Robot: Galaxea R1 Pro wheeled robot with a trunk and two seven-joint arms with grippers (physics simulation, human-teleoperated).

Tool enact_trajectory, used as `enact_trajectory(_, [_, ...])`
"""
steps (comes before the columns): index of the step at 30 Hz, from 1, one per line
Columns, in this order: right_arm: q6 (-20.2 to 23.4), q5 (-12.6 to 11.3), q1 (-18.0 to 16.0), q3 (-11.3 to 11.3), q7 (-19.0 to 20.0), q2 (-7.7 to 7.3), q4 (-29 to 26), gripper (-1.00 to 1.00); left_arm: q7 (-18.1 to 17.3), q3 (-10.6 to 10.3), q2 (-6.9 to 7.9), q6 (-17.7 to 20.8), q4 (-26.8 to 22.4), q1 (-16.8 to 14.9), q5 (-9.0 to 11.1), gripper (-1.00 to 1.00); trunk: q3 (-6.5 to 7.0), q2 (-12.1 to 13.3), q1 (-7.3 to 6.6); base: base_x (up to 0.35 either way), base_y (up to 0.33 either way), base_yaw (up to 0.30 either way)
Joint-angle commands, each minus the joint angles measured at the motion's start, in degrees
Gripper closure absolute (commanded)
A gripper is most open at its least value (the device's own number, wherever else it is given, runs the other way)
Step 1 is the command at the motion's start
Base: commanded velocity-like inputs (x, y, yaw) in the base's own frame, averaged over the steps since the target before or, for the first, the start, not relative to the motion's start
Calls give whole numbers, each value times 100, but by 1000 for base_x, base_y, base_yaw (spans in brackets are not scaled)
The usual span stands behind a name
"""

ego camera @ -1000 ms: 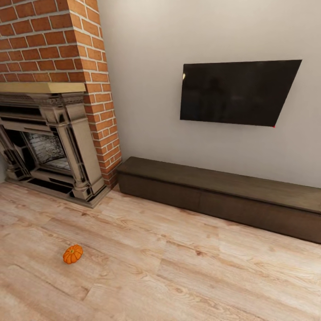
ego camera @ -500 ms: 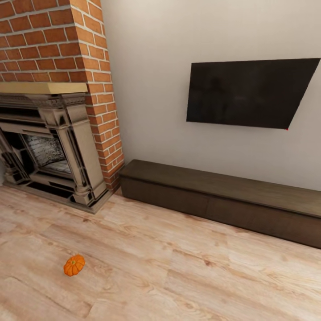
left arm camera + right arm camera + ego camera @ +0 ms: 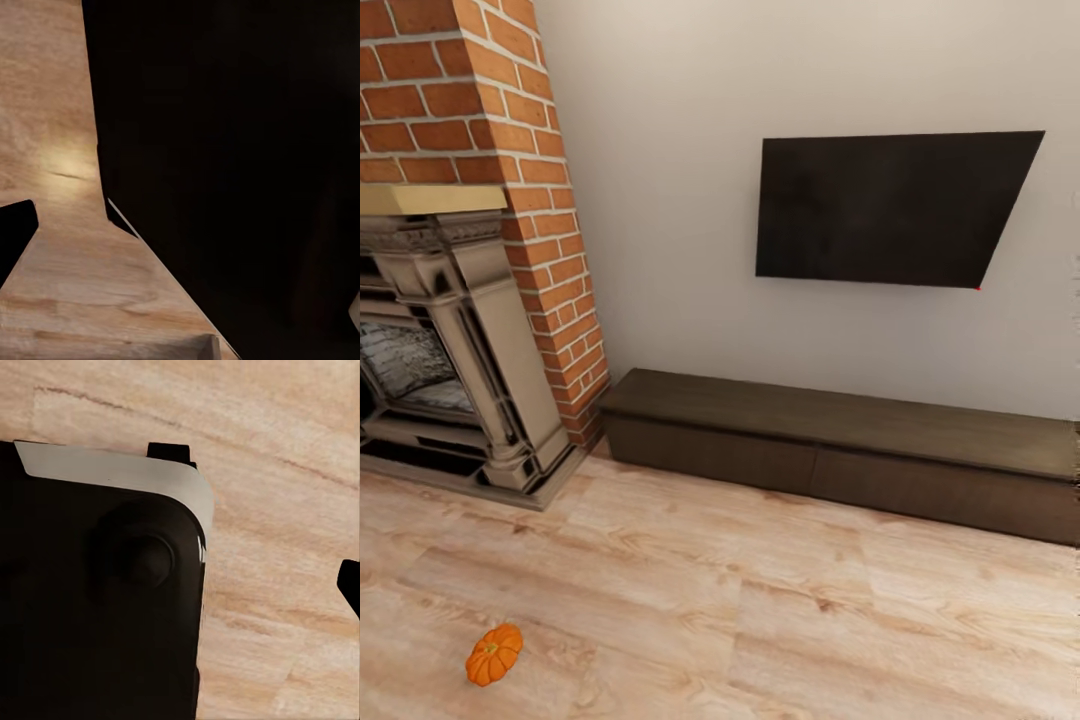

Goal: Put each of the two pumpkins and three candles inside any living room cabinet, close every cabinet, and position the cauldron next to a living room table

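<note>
Orange item: one pumpkin (image 3: 494, 654), ribbed, is seen lying on its side on the floor in the head view, nearest of all items, toward the left.
Flooring: pale wood-grain floor (image 3: 780, 620) is laid across the whole foreground; the same planks are seen in both wrist views.
Left wrist view: a large dark shape (image 3: 240, 165) is shown over the planks; what it is cannot be told, and the state of the left jaws cannot be told.
Right wrist view: a black body with a pale grey curved edge (image 3: 105, 607) is shown above the planks; the state of the right jaws cannot be told.
Fireplace: a grey carved surround (image 3: 460, 350) is set at the left, under a pale mantel shelf, well beyond the pumpkin.
Brickwork: a red brick chimney breast (image 3: 510, 150) is built above and beside the fireplace.
Cabinet (image 3: 840, 450): long, low, dark brown, placed against the far wall just beside the brickwork; both flat fronts are seen flush and closed; it stands well apart from the pumpkin.
Screen: a black flat television (image 3: 890, 210) is mounted on the pale wall (image 3: 660, 200) above the cabinet.
</note>
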Motion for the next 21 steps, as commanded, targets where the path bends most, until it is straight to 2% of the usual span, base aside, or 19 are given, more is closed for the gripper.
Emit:
enact_trajectory(1, [-77, 0, 0, 1, 0, 0, 2, -100, 0, 0, 2, 0, 2, 0, 0, -100, 0, 0, 0, 254, 185, -247])
enact_trajectory(4, [-270, -8, -1, 1, -2, 2, 24, -100, 0, 0, 1, 0, -1, 0, 0, -100, 0, 0, 0, 254, 185, -154])
enact_trajectory(15, [-283, -18, -1, 3, 0, 1, 54, -100, -8, -6, -2, 8, 2, 0, -8, -100, 0, 0, 0, 267, 171, -11])
enact_trajectory(21, [-242, -36, 1, 1, -2, 2, 66, -100, -8, -10, -4, 9, 6, 0, -16, -100, 0, 0, 0, 311, 74, 0])
